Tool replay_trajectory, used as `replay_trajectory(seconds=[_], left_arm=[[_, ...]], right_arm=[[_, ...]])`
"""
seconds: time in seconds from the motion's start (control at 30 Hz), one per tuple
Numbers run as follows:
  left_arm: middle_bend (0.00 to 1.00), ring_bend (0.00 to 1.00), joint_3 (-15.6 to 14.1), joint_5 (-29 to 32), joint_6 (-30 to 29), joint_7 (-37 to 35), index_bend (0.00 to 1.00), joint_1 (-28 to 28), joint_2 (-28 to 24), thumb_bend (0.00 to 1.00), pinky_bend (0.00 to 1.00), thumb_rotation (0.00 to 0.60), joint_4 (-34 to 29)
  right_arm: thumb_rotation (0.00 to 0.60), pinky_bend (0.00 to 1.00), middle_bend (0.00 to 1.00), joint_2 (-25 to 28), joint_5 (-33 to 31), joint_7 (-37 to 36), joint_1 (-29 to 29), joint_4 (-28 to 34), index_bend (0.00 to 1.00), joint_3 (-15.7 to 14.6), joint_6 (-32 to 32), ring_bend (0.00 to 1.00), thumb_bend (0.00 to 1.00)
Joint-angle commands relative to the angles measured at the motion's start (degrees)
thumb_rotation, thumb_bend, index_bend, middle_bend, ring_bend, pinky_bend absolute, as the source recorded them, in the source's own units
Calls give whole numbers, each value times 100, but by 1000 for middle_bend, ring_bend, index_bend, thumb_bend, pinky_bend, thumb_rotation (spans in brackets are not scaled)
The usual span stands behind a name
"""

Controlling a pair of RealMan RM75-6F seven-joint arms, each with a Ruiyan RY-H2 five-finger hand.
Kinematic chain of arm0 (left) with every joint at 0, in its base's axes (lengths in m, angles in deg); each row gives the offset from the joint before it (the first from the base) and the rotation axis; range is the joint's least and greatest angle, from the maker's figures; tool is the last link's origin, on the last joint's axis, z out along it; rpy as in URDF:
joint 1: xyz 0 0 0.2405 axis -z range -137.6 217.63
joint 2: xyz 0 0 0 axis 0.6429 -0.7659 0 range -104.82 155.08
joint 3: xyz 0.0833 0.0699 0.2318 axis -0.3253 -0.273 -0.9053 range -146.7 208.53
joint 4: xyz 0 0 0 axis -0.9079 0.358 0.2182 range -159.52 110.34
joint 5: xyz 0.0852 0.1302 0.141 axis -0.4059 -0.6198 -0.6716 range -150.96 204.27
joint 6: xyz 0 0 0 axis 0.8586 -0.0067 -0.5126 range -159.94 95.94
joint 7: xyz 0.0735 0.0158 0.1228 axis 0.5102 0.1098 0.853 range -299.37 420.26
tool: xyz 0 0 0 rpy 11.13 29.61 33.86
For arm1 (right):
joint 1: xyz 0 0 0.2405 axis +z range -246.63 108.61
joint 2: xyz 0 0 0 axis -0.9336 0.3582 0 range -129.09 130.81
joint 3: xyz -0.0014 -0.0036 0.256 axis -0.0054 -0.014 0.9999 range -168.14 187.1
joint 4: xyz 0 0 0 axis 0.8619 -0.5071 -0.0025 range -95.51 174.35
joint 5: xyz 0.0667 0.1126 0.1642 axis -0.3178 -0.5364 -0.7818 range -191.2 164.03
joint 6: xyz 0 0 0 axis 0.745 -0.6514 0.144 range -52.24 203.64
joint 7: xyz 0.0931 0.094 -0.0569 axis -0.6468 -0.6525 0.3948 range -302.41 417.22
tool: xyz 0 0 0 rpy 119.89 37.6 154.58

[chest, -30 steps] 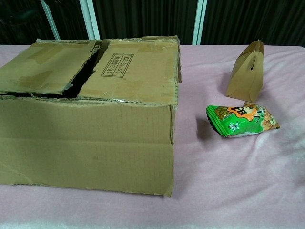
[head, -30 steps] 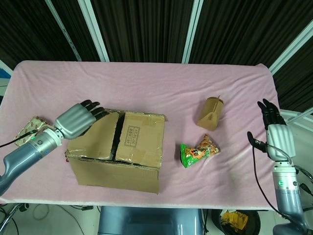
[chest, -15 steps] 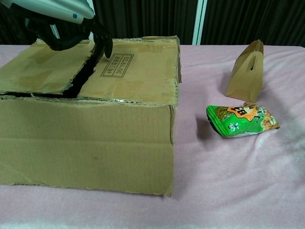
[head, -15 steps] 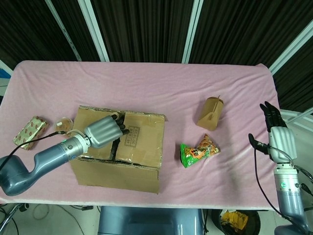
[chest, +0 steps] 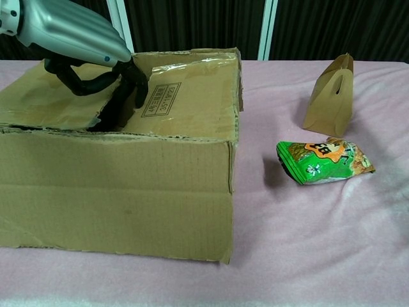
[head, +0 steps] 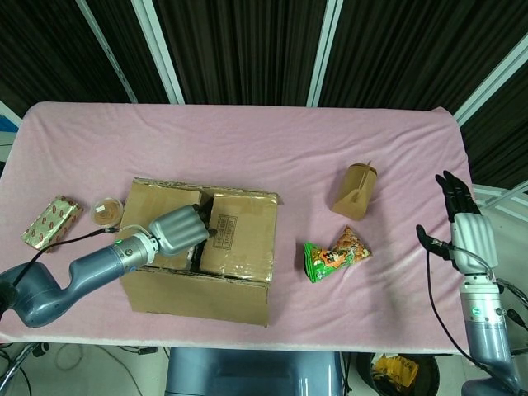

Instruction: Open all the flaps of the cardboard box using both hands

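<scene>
The brown cardboard box (head: 202, 252) sat on the pink-covered table (head: 272, 148), left of centre. The left hand (head: 180, 230) lay over the box top, its dark fingers (chest: 131, 89) curled down into the gap between the two top flaps, touching the flap edges. The right hand (head: 467, 227) stood well apart at the table's right edge, fingers spread, holding nothing.

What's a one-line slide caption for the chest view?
Left hand digs its fingers into the seam between the cardboard box's top flaps; a paper bag and green snack packet sit alongside.
</scene>
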Motion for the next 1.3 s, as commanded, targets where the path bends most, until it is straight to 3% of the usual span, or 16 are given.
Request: replay_trajectory(seconds=[0.03,0.23,0.63,1.3], left_arm=[[525,361,-60,104,-45,79,346,46,-38,891,346,600,-35],[589,403,-53,203,-262,122,382,61,-240,902,373,600,-175],[593,406,125,146,-810,-49,384,-107,-1178,904,396,600,-675],[591,406,-83,-563,-1882,-624,384,-1290,-2769,904,398,600,-1330]], right_arm=[[600,228,0,6,4,-18,-22,4,0,36,29,0,415],[600,228,0,-2,34,-6,-59,6,0,100,58,0,420],[600,228,0,-9,84,-15,-142,-1,0,216,91,0,425],[600,228,0,-23,261,72,-215,117,0,291,175,0,428]])
